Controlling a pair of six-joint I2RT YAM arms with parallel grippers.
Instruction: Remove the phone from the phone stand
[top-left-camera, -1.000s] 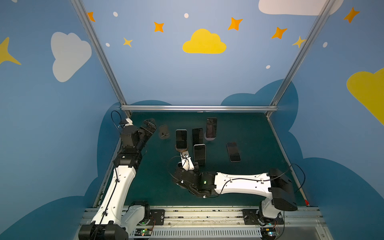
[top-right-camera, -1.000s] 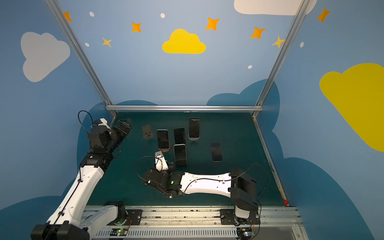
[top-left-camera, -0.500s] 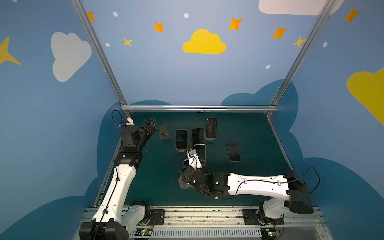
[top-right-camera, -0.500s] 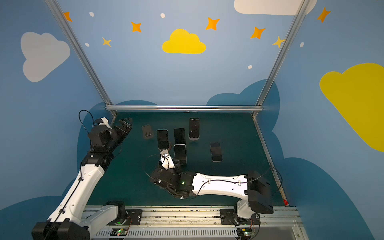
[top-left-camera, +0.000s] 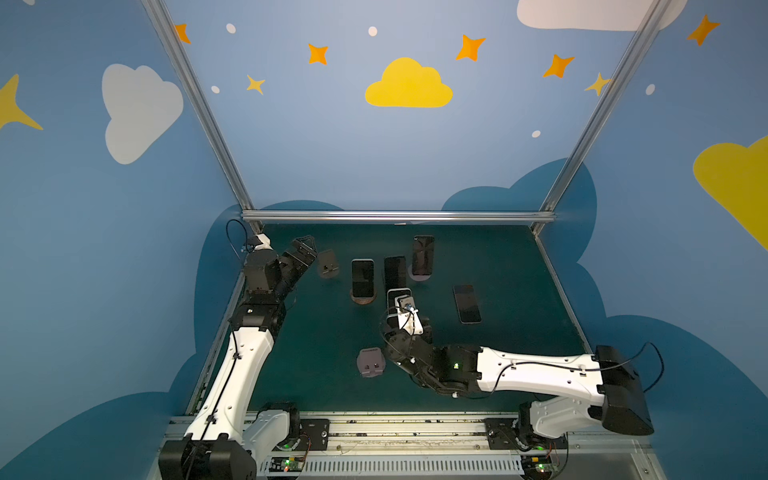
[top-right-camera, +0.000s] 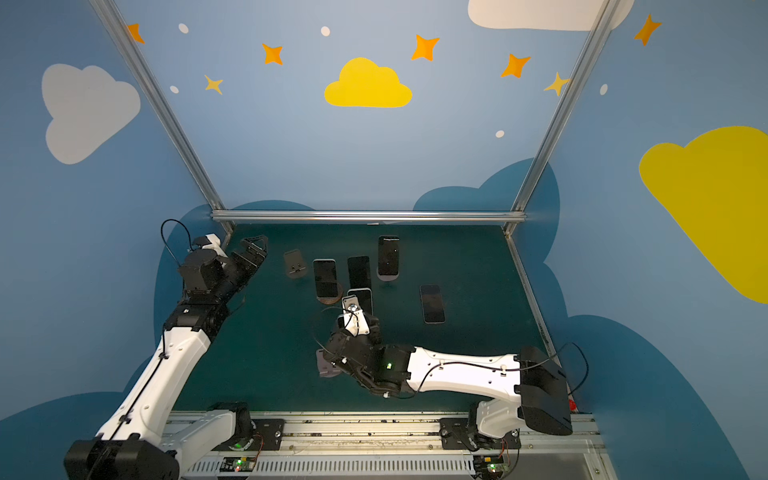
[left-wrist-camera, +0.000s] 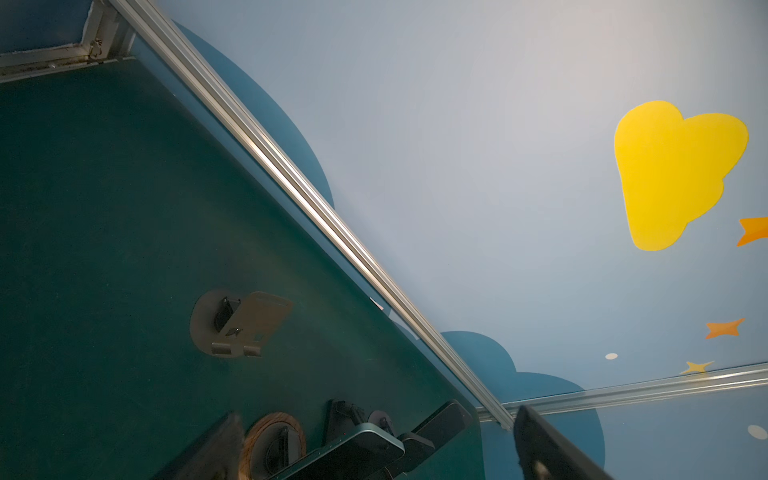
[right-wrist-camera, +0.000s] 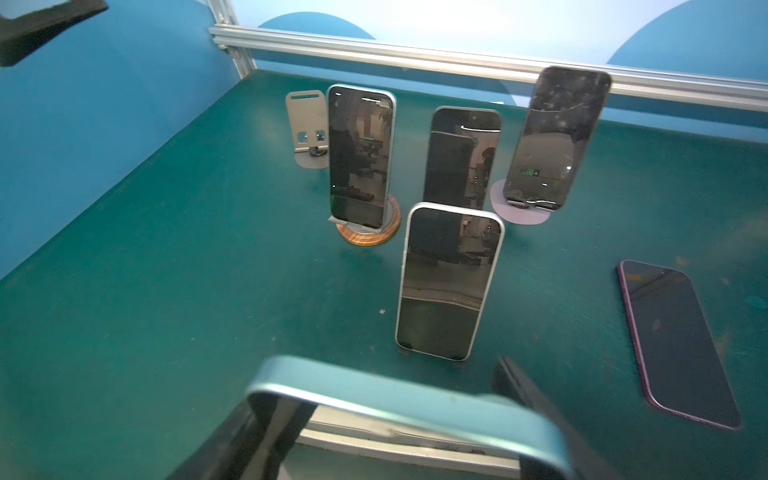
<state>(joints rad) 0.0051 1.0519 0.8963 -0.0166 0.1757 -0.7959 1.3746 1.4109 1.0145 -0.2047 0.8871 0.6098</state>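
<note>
Now your right end effector (right-wrist-camera: 380, 415) is clamped on the teal phone (right-wrist-camera: 415, 401), held above the surface, so it seems already clear of the empty stand (top-left-camera: 371, 362) beside the wrist. Your left end effector (top-left-camera: 305, 249) hangs open, parked out of the way.

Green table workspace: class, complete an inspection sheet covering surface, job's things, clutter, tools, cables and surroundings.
Surface: dark green table mat, flat.
Job's things: teal-rimmed phone gripped by right tool; empty grey phone stand beside that arm.
Clutter: upright wood-stand phone, black phone, lilac-stand phone, white-rimmed phone; purple-rimmed phone lying flat; second empty grey stand.
Tools: left tool open, holding nothing; right tool shut on the phone.
Cables: black cables looped at both arms.
Surroundings: blue walls with painted clouds and stars; aluminium frame.
</note>
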